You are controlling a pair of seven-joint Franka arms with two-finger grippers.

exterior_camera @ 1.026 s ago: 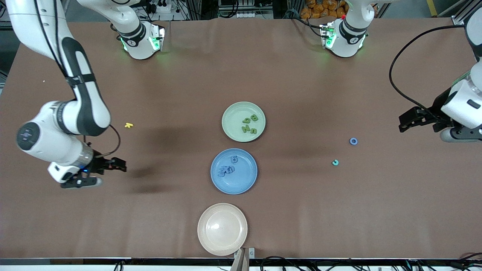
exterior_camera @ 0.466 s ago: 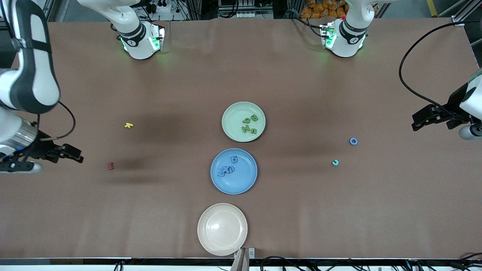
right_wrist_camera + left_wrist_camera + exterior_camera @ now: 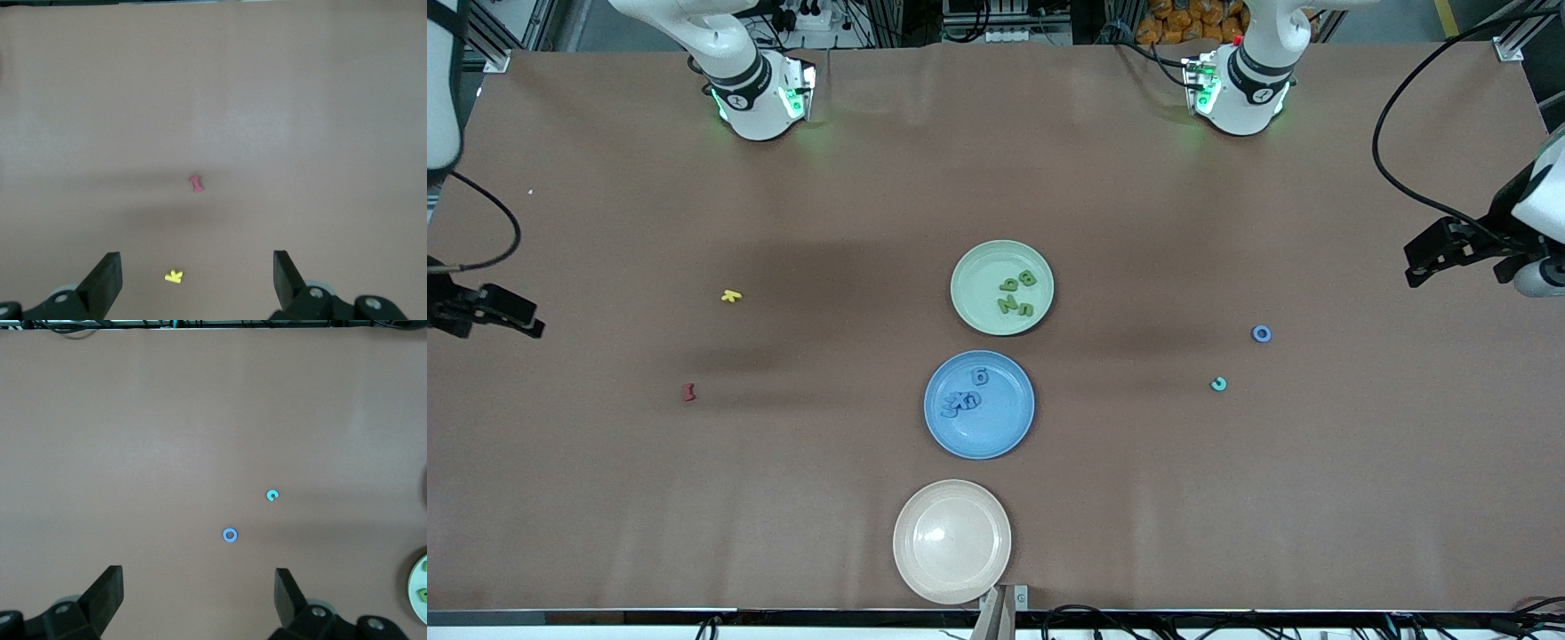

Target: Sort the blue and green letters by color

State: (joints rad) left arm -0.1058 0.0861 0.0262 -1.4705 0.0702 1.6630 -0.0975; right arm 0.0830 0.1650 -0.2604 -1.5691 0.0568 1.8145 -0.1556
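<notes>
Surface: brown surface (image 3: 1138, 498) carries three plates in a line at its middle.
Cream plate (image 3: 952, 541): nearest the front camera, nothing in it.
Blue plate (image 3: 979, 404): at 12 o'clock from the cream plate, blue letters (image 3: 963, 397) piled inside.
Green plate (image 3: 1002, 287): at 12 o'clock from the blue plate, holds green letters (image 3: 1016, 294).
Progress: sorting looks nearly done; one blue ring letter (image 3: 1261, 333) lies loose toward the left arm's end, a teal hook piece (image 3: 1218, 384) near it at 7 o'clock.
Strays: yellow piece (image 3: 731, 296) and red piece (image 3: 689, 392) toward the right arm's end.
Left end effector (image 3: 199, 593): released wide, empty, over its end of the surface.
Right end effector (image 3: 197, 277): released wide, empty, over its own end.
</notes>
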